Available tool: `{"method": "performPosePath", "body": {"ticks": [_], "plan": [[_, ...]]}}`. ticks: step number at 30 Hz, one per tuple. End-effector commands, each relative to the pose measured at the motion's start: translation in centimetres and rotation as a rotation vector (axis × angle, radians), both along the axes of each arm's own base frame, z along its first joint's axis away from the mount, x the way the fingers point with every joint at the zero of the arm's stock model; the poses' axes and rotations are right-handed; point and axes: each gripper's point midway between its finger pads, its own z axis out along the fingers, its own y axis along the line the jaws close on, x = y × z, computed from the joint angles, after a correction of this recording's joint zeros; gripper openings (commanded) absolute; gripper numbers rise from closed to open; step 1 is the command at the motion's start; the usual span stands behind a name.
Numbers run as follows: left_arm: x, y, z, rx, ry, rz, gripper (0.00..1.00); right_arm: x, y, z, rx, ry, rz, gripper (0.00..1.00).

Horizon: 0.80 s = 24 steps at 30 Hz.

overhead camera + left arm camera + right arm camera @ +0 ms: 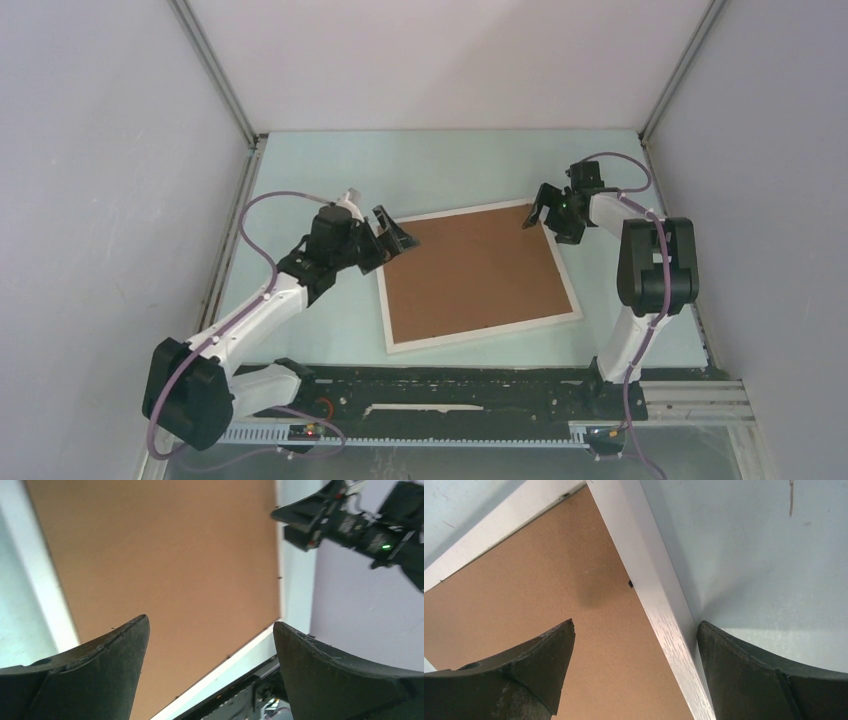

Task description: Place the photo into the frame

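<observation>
— What surrounds the work?

— Plain pale walls [90,200] close in a pale green table [320,170] on three sides. A black rail [450,395] along the near edge carries both arm bases.

— And where is the frame?

— The frame [485,333] lies flat near the middle of the table, turned a little so that its edges run at a slant to the walls. Its back faces up. A brown backing board [475,270] fills the opening, with the thin white border showing all round it.

— The photo?

— Whether it lies under the board cannot be told.

— Where does the left gripper stand?

— The left gripper [398,230] is at the frame's far left corner, its jaws spread wide with nothing between them. Its wrist camera looks across the brown board between two dark fingers [110,660], with the white border running along both sides of the board.

— And the right gripper?

— The right gripper [535,208] is at the frame's far right corner, its jaws likewise wide apart and gripping nothing. In its wrist view one finger hangs over the board and the other over bare table, and the frame's white side passes between them. A small black tab [630,583] sits at the inner edge of that side.
</observation>
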Motion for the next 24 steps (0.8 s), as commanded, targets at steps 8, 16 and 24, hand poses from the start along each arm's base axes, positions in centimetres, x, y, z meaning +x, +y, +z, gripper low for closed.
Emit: {"method": "performPosePath", "body": {"ticks": [8,16,24], "plan": [[0.5,1.5,-6.9,0.167,0.130,0.020,1.00,-2.6,0.8,-0.9,0.000,0.094,0.013,0.99],[0.9,3.1,-9.1,0.257,0.148,0.089,1.00,-2.5,0.8,-1.1,0.007,0.094,0.017,0.98],[0.0,2.2,-11.1,0.244,0.213,0.055,1.00,-2.5,1.1,-1.4,0.025,0.098,0.019,0.98]]}}
